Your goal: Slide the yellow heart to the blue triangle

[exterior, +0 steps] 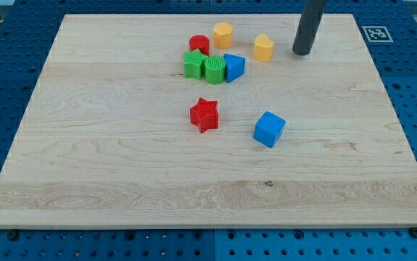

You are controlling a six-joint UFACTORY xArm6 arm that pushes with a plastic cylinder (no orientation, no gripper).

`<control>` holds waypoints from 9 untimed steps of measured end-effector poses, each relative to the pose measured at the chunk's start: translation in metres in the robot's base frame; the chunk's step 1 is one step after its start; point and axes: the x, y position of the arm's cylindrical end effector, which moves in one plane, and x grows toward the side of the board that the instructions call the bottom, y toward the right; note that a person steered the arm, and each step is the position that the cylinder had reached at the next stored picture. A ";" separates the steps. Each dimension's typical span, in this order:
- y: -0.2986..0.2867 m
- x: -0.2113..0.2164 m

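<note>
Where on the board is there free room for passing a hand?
Free: the whole bottom strip below the red star and blue cube, and the view's left side. Crowded: the top middle, around the green blocks, blue triangle and yellow heart.

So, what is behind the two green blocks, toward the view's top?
Directly behind the green blocks sits a red block, its lower part hidden by them. A yellow block stands beside it. Nothing else shows there.

No readable text shows; only a black-and-white square marker (375, 33) sits just off the board's (121, 167) top-right corner.
</note>
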 end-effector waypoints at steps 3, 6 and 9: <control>-0.056 -0.002; -0.057 0.016; -0.077 -0.019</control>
